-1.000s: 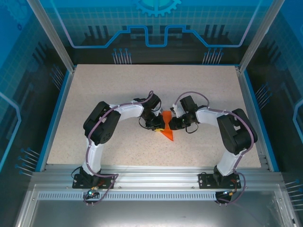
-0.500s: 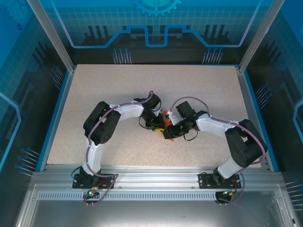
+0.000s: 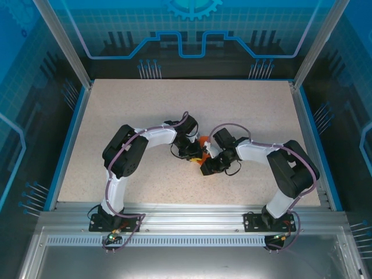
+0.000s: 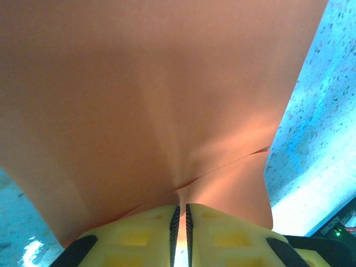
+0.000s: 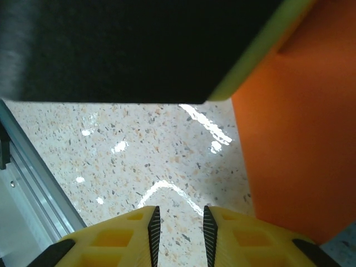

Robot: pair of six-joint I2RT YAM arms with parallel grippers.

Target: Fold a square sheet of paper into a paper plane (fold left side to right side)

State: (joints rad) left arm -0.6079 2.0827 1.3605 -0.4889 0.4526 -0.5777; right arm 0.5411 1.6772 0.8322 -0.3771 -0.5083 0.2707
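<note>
The yellow-fingered left gripper [image 4: 181,214] is pinching the thin bright orange sheet of paper [image 4: 156,94] over the middle of the speckled table [image 3: 145,104], jaws nearly closed. The right gripper [image 5: 178,222] is hovering just beside it, slightly parted and empty. A nudge from it risks skewing the crease.

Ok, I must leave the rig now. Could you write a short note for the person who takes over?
Left gripper: shut on the orange paper.
Right gripper: open, holding nothing, beside the paper, above the table.
Paper: near the table's middle, between the two grippers.
Done: an overlapping edge in the left wrist view suggests at least one fold.
Left: the shape is mostly hidden, so progress is unclear. Check it, then probably bring the right gripper onto the paper for the next fold.
</note>
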